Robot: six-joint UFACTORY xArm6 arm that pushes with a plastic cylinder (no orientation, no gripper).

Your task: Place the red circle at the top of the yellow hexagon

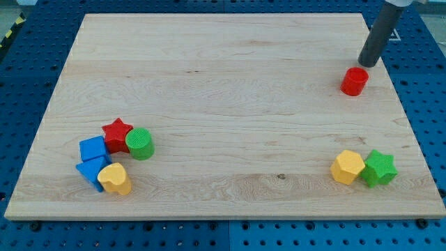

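Note:
The red circle (355,81) stands near the board's right edge, in the upper part of the view. My tip (366,64) is just above and to the right of it, very close or touching; I cannot tell which. The yellow hexagon (347,167) lies at the lower right, well below the red circle. A green star (379,168) touches the hexagon's right side.
A cluster lies at the lower left: a red star (117,134), a green circle (139,144), a blue cube (93,149), a blue triangle-like block (91,171) and a yellow heart (114,179). The wooden board (223,90) rests on a blue pegboard.

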